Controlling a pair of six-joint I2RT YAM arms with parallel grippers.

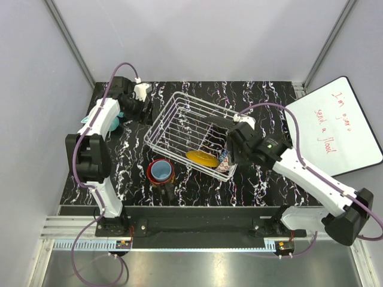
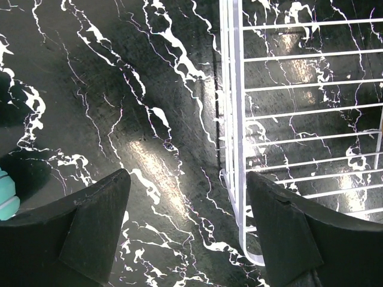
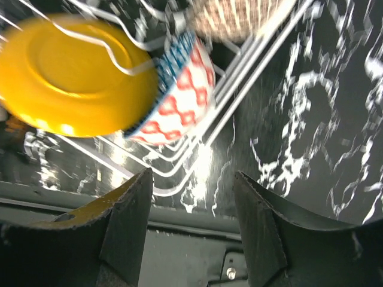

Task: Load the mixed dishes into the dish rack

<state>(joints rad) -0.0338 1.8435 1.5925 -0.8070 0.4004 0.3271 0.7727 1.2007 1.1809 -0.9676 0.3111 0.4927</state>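
Observation:
The white wire dish rack (image 1: 179, 122) stands mid-table. In it the mustard-yellow plate (image 1: 202, 158) leans on the prongs near the front right corner, also seen in the right wrist view (image 3: 72, 78). Beside the plate is a red-and-blue patterned bowl (image 3: 179, 89), and behind that the gold lattice bowl (image 3: 239, 18). The dark mug with red inside (image 1: 160, 171) stands in front of the rack with the light blue cup (image 1: 160, 170) in it. My right gripper (image 1: 230, 156) (image 3: 191, 197) is open above the rack's front right corner. My left gripper (image 1: 139, 107) (image 2: 188, 203) is open over the table by the rack's edge (image 2: 236, 119). I cannot make out the black square plate.
A teal object (image 1: 121, 116) lies by the left arm, at the left edge of the left wrist view (image 2: 5, 200). A whiteboard with red writing (image 1: 335, 128) lies at the right. The enclosure's walls stand close on the left and at the back.

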